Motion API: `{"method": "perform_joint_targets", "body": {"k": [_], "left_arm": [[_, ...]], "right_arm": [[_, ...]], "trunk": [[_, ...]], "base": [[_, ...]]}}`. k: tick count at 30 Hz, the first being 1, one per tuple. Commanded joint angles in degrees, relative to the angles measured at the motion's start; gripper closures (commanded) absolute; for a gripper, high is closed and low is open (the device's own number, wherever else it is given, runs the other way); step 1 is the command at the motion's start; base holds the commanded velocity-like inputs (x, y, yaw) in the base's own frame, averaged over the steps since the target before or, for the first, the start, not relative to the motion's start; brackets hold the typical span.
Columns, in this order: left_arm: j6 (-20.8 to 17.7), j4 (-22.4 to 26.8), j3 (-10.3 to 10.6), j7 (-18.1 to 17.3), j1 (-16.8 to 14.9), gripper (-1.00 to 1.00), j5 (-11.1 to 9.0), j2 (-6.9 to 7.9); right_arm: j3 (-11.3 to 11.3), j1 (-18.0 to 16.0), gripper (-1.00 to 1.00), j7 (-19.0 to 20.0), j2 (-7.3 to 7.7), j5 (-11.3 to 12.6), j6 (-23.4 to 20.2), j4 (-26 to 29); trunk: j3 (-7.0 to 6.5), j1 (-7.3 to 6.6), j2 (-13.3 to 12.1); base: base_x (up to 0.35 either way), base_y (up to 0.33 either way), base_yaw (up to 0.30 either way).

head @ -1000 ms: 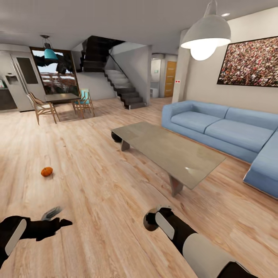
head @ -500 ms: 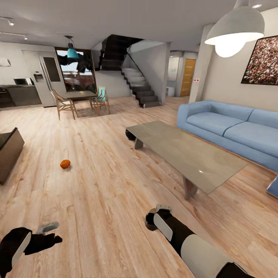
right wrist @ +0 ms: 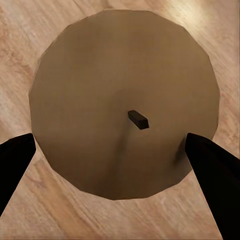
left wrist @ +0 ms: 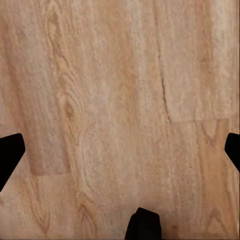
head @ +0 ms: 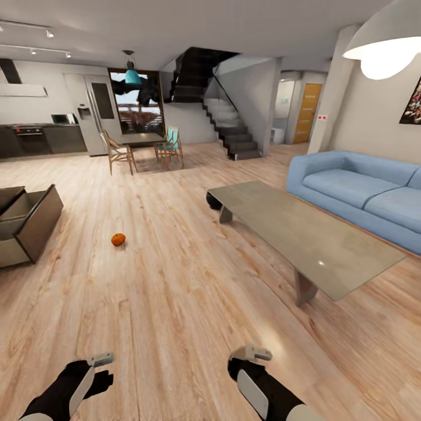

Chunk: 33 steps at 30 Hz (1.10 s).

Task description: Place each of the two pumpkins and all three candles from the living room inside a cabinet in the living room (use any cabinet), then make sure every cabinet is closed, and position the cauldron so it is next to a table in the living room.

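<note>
Wood plank floor point(head: 175, 292) fills most of the head view. Blue sofa point(head: 356, 190) sits at the right edge, with the staircase point(head: 231, 126) at upper centre and a dining set with chairs point(head: 143, 149) to its left. The low grey counter point(head: 304, 237) runs diagonally through the right middle of the frame, glossy top bare, slab legs under it. A dark round object point(head: 213, 200) sits on the floor at the counter's far end, partly hidden, cannot tell what it is. At the left edge the dark brown cabinet point(head: 26, 225) has a drawer pulled out, pale inside showing. One pumpkin point(head: 118, 239) lies on the floor left of centre, between cabinet and counter, well apart from both.

Left hand point(head: 99, 362) is at the lower left of the head view. In the left wrist view its fingers point(left wrist: 10, 155) sit at opposite frame edges, spread wide, bare floor between them. Right hand point(head: 251, 355) is at bottom centre. In the right wrist view the right hand point(right wrist: 112, 162) pinches a candle point(right wrist: 125, 105) seen from the top: round beige face with a short dark wick in the middle, a dark finger touching the rim on each side, floor beyond it.
</note>
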State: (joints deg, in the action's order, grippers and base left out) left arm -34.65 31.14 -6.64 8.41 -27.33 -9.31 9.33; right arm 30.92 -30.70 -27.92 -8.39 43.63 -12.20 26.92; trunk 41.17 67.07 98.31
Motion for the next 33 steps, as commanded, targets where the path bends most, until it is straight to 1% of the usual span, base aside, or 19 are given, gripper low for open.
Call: {"method": "perform_joint_targets", "body": {"k": [1, 3, 7, 12, 16, 18, 33], "left_arm": [[0.09, 0.33, 0.02, 0.04, 0.00, -1.00, 0.10, -0.54], [0.17, 0.95, -0.06, 0.04, 0.00, -1.00, 0.12, -0.92], [0.27, 1.60, -0.19, -0.09, 0.00, -1.00, 0.09, -1.06], [0.36, 1.71, -0.18, -0.14, 0.00, -1.00, 0.08, -1.07], [0.37, 1.72, -0.14, -0.15, 0.00, -1.00, 0.08, -1.13], [0.38, 1.73, -0.08, -0.15, 0.00, -1.00, 0.08, -1.15], [0.38, 1.73, 0.03, -0.15, 0.00, -1.00, 0.08, -1.23]], "right_arm": [[0.03, 0.00, 1.00, 0.02, 0.01, -0.08, 0.11, -0.49], [0.04, 0.01, 1.00, 0.04, 0.03, -0.16, 0.18, -1.03], [0.06, 0.07, 1.00, 0.23, 0.07, -0.12, 0.63, -1.58], [0.10, 0.10, 1.00, 0.44, 0.08, -0.15, 4.07, -3.17], [0.11, 0.11, 1.00, 0.49, -0.01, -0.27, 5.96, -4.94], [0.11, 0.11, 1.00, 0.55, -0.14, -0.29, 6.35, -5.33], [0.19, 0.11, 1.00, 0.50, -0.55, -0.30, 6.49, -5.47]], "trunk": [[0.07, 0.00, 0.00], [0.22, 0.00, 0.00], [0.44, 0.00, 0.00], [0.49, 0.00, 0.00], [0.50, 0.00, 0.00], [0.50, 0.00, 0.00], [0.50, 0.00, 0.00]], "base": [[0.000, 0.000, 0.191], [0.000, 0.000, 0.189], [0.002, 0.000, 0.137], [0.137, 0.039, 0.029], [0.286, 0.062, 0.014], [0.324, 0.012, 0.182], [0.332, -0.011, 0.276]]}}
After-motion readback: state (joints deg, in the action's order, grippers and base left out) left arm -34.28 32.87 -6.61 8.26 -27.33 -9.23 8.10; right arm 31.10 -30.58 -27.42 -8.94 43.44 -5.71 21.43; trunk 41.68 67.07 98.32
